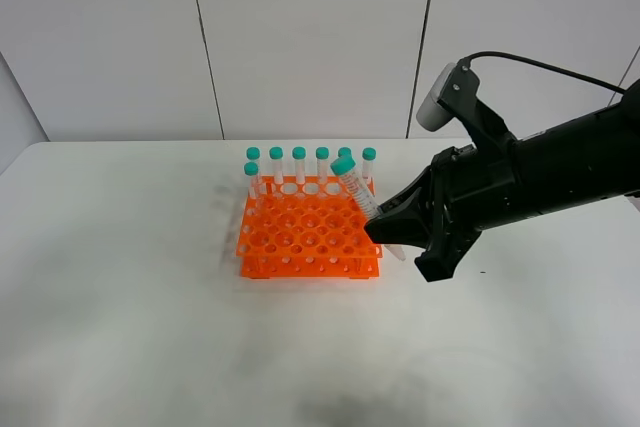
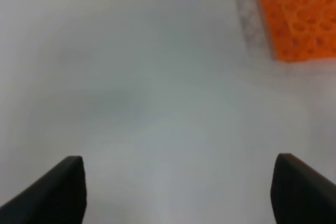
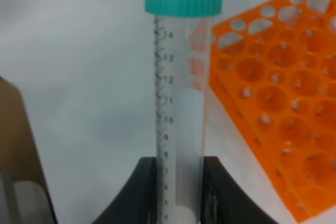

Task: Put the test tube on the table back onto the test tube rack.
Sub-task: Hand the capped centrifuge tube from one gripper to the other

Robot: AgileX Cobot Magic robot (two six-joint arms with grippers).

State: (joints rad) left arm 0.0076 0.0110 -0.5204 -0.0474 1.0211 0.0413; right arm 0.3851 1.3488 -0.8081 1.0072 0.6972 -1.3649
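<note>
My right gripper (image 1: 392, 230) is shut on a clear test tube (image 1: 356, 190) with a teal cap, and holds it low on its body. The tube tilts, its cap leaning over the right edge of the orange test tube rack (image 1: 300, 232), above the white table (image 1: 140, 307). In the right wrist view the tube (image 3: 180, 93) stands between the black fingers (image 3: 140, 192), with the rack (image 3: 283, 108) just beside it. My left gripper (image 2: 178, 187) is open over bare tabletop, nothing between its fingers, and the rack (image 2: 304, 19) lies a good way ahead of it.
Several teal-capped tubes (image 1: 299, 163) stand upright in the rack's back rows. The right arm's black body (image 1: 540, 177) reaches in from the right edge. A pale wall backs the table.
</note>
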